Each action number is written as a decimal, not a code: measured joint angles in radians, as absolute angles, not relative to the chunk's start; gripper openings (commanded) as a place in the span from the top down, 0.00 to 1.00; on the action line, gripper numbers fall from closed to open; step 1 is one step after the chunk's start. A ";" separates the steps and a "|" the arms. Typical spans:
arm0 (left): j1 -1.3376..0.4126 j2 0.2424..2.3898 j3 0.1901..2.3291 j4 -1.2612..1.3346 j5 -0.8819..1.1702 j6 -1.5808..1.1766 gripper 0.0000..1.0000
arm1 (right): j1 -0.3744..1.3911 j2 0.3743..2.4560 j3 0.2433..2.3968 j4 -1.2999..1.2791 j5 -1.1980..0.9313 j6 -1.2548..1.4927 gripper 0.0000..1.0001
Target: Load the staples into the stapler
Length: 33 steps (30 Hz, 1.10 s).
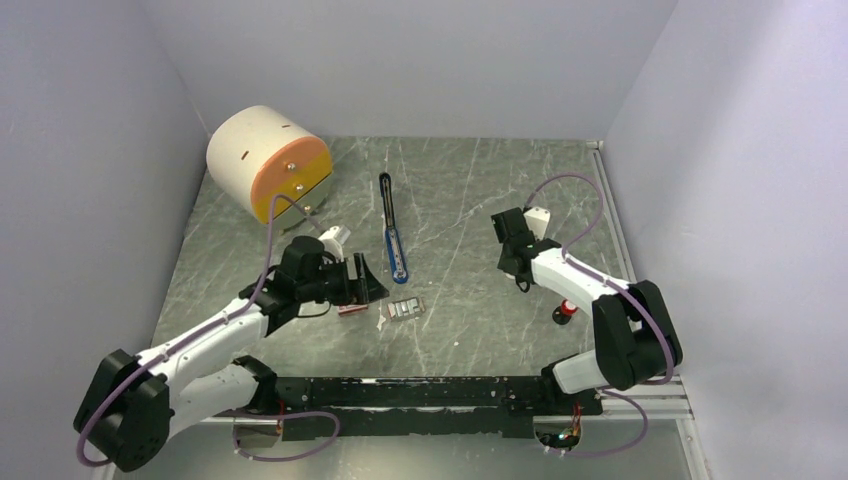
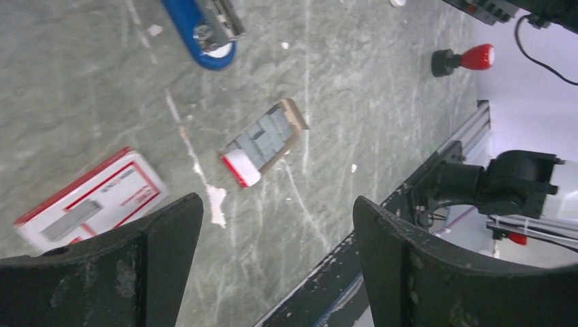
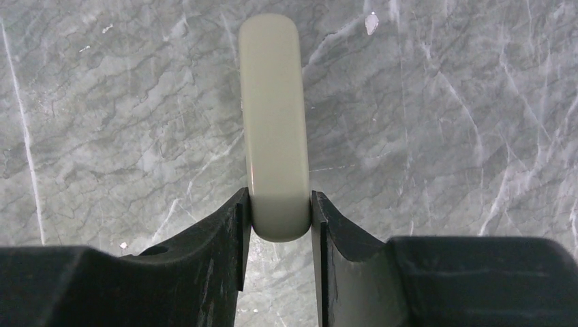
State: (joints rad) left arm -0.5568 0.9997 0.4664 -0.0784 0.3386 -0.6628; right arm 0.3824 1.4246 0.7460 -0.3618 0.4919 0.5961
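Both jaws of right gripper [image 3: 279, 204] pinch beige bar [image 3: 274, 116].

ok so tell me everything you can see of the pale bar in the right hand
The pale bar is smooth and cream-beige, plastic by its look, long and narrow with rounded ends, unmarked. It points straight away from the right wrist camera over the grey marbled table. The right hand pinches its near end, a black finger pressed to each side. Whether it rests on the table or is lifted I cannot tell.
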 measured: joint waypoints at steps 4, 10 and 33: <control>-0.627 1.075 0.508 -0.017 0.332 -0.705 0.14 | 0.374 1.413 0.744 -0.356 0.442 0.585 0.84; -0.758 1.264 0.628 0.094 0.303 -0.766 0.17 | 0.374 1.298 0.684 -0.340 0.271 0.617 0.87; -0.927 1.908 0.939 0.427 0.236 -0.813 0.52 | 0.374 1.129 0.582 -0.278 -0.063 0.785 0.91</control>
